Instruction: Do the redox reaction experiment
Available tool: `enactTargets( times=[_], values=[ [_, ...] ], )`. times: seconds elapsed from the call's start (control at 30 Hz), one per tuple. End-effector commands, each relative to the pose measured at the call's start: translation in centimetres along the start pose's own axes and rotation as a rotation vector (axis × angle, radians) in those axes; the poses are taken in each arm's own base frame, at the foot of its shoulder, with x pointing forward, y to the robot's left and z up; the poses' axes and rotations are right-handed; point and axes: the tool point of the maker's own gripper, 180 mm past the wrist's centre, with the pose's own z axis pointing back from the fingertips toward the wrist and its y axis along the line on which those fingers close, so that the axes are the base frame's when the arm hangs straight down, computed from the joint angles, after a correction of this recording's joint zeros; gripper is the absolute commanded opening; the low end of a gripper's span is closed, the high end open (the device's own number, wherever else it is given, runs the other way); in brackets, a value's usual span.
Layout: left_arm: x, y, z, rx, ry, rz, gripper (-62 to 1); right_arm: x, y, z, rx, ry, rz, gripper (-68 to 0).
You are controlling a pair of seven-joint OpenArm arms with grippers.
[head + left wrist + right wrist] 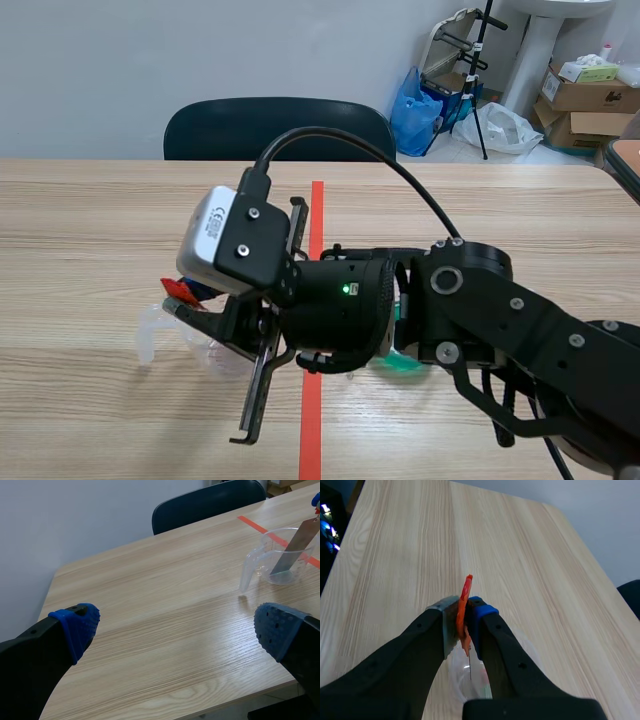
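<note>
Clear beaker (260,555), grey strip (295,545) — orange clip (466,592)

A dark chair (280,128) stands at the far edge of a pale wooden table (100,220), upper centre of the frame. At upper right, a blue plastic bag (415,110), a white bag (510,128), a black stand (482,60) and cardboard boxes (590,95) crowd the floor.

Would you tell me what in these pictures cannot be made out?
- Scene view: the clear beaker is mostly behind the right end effector; its contents are hidden.
- Scene view: a green thing under the right arm is too covered to identify.
- Left wrist view: the metal strip has its upper end cut off by the edge.
- Right wrist view: the clear beaker is blurred beneath the fingers; any liquid is unclear.
</note>
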Motion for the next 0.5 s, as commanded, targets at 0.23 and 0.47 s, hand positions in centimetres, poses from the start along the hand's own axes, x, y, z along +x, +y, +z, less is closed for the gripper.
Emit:
enactTargets(
  times=[0.23,0.47],
  values=[
    [0.6,0.2,-0.1,0.010,-0.030,-0.005,1.4,1.0,-3.4,1.2,-0.085,-0.033,-0.002,-66.9],
    [0.6,0.2,-0.1,0.010,-0.030,-0.005,1.4,2.1,-4.6,1.0,-0.069,-0.002,-0.055,-66.9]
  ],
)
